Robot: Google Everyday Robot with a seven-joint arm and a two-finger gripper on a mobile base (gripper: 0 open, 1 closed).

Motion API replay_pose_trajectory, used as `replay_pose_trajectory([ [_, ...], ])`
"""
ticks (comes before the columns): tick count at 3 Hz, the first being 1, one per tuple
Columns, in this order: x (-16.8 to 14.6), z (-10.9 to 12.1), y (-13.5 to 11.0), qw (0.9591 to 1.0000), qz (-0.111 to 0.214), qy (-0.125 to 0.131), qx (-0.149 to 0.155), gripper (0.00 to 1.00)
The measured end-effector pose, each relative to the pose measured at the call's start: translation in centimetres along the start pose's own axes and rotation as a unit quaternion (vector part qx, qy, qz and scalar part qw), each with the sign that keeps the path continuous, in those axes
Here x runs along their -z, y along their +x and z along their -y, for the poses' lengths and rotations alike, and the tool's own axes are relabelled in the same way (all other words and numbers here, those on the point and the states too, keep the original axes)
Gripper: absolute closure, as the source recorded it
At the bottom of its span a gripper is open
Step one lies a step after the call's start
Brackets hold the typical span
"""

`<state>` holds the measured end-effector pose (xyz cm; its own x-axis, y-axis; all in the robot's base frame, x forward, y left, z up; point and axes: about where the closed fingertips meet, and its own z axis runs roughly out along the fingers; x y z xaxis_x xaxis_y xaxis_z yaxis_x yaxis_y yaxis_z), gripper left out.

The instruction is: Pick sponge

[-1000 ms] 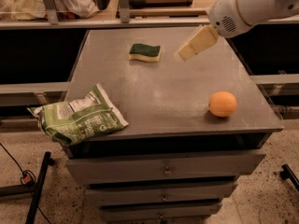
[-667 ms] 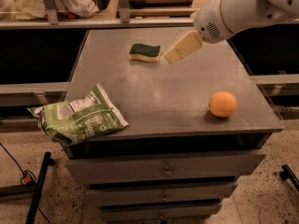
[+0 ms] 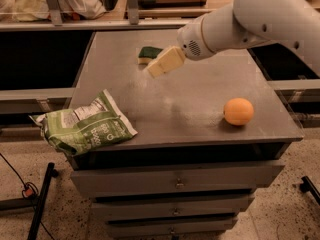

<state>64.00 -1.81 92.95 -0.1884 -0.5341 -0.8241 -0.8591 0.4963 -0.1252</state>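
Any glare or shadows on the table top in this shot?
Camera view: warm, dim light; a pale sheen on the grey table below the gripper, which hovers close by the sponge; the orange casts a soft shadow at its base.

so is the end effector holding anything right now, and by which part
Nothing appears held: the end effector hangs close by the sponge, which lies on the table, partly hidden behind it.

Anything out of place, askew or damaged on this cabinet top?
Only the crumpled snack bag: it lies askew at the front left corner of the cabinet top, hanging over the edge. The orange looks normal. The gripper hangs near the back, just in front of the sponge, partly hiding it.
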Motion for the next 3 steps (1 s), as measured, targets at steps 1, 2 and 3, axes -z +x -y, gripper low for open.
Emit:
replay_pose_trajectory([
  [1,-3.3,-1.4,-1.1,0.9995,0.030,-0.005,0.004,0.00],
  [2,-6.0,-2.3,-2.6,0.9976,0.068,0.007,0.010,0.00],
  [3,-6.0,-2.3,-2.6,0.9976,0.068,0.007,0.010,0.00],
])
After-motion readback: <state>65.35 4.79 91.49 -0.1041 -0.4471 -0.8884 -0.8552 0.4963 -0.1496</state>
